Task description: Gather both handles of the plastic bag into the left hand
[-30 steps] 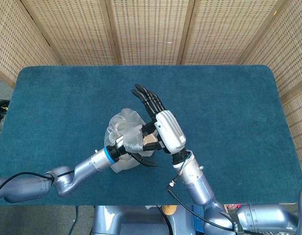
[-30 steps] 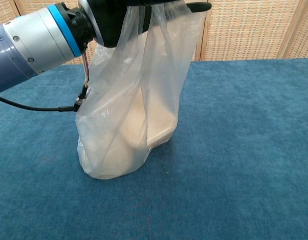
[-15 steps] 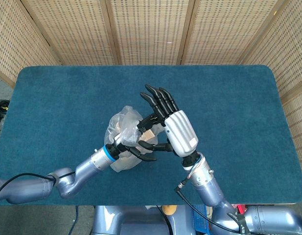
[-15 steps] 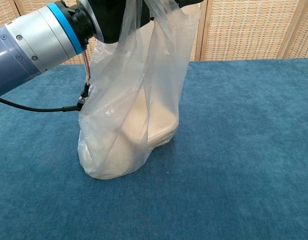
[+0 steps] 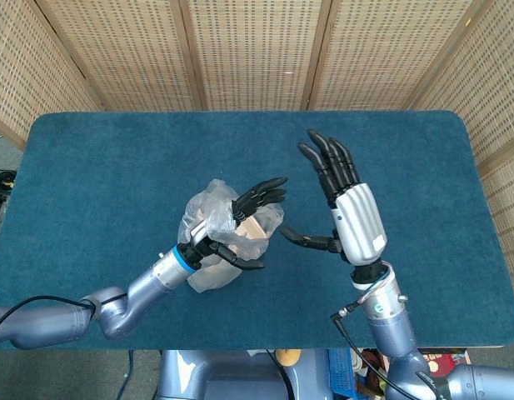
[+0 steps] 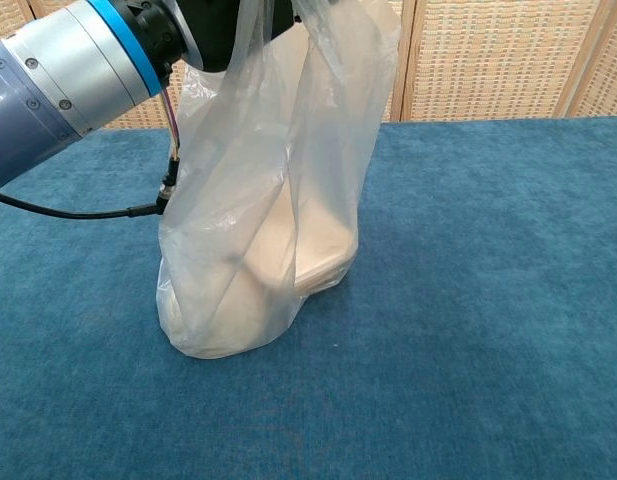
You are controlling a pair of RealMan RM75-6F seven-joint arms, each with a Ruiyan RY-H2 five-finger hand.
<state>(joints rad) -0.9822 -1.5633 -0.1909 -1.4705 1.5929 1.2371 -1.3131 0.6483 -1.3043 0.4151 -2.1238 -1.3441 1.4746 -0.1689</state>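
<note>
A clear plastic bag (image 5: 208, 218) stands on the blue table (image 5: 107, 167) with a beige box inside. My left hand (image 5: 250, 200) grips its handles from the left, its fingers reaching right over the bunched plastic. In the chest view the bag (image 6: 273, 210) hangs upright from the left hand (image 6: 223, 35) at the top edge, where the handles run out of sight. My right hand (image 5: 352, 212) hovers to the right of the bag, open and apart from it, fingers pointing to the far side. The chest view does not show the right hand.
Woven wicker screens (image 5: 257, 50) stand behind the table's far edge. A black cable (image 6: 78, 212) trails from my left forearm (image 6: 58, 80) down beside the bag. Bare blue cloth lies to the right of the bag and along the far side.
My right hand has let go at the bag's top and drawn away to the right, spreading open. The left hand keeps the handles, and the bag stays upright.
</note>
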